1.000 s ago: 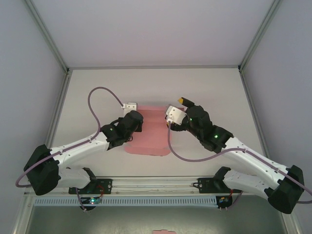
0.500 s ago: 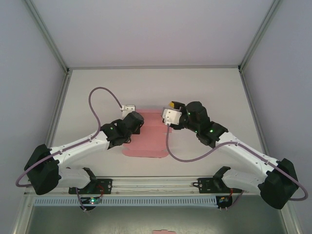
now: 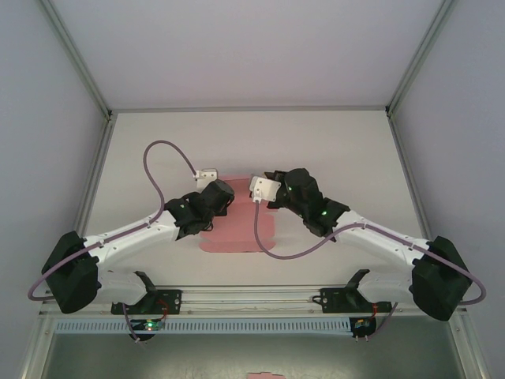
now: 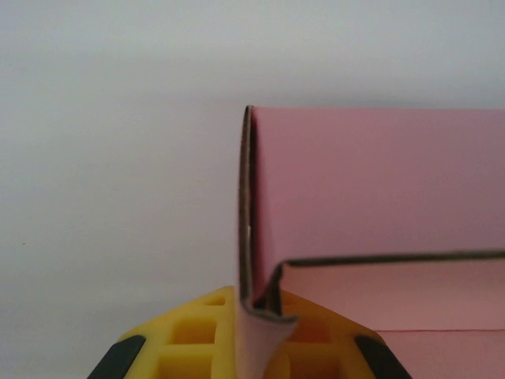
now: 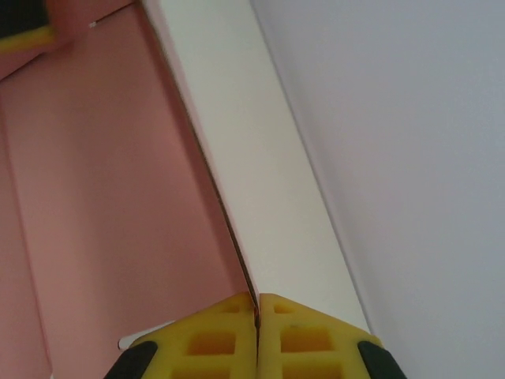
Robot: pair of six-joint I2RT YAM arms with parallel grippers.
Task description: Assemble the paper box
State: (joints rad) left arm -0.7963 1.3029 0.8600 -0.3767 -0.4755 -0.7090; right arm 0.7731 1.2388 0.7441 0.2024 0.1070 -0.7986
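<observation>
Paper box (image 3: pixel 237 229): pink card, mid-table (image 3: pixel 158 142) between arms, one wall folded up.
Left gripper (image 4: pixel 256 320): clenched on folded corner flap.
Right gripper (image 5: pixel 257 312): pinched on thin card edge.
Judgement: light, thin, springy, creases easily. Grip edges beside fold lines, not mid-panel.

Left arm (image 3: pixel 130 234) runs from its base at the near left up and inward, forearm low, wrist (image 3: pixel 207 201) angled toward mid-table; right arm (image 3: pixel 379 237) mirrors it from the near right, its wrist (image 3: pixel 304 193) turned inward to face the left one, the two wrists near but apart. Left gripper (image 4: pixel 256 332): yellow fingers (image 4: pixel 189 343) closed together, pinching a folded corner of the paper box (image 4: pixel 379 181). Right gripper (image 5: pixel 257 332): fingers (image 5: pixel 213 343) pressed tight, a thin edge of the same card caught in the seam between them.
</observation>
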